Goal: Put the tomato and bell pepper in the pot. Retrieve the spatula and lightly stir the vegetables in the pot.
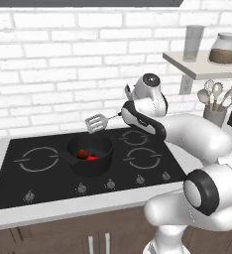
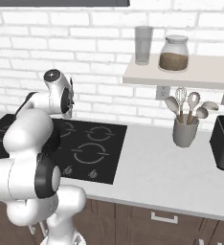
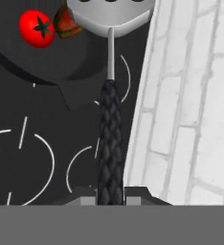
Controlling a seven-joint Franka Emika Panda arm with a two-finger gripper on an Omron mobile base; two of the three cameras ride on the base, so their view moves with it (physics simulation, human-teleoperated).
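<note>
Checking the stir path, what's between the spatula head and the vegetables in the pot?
Nothing. In the left base view the spatula head hangs above the pot, open air down to the tomato and bell pepper. The gripper holds its handle.

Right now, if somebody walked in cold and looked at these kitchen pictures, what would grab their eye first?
Probably the spatula, held by its dark handle in the shut pincer and hanging over the black pot on the stovetop. Next, the bright red tomato lying in the pot beside the duller bell pepper. After that, the utensil holder with pale spoons on the counter to the right, under the shelf.
</note>
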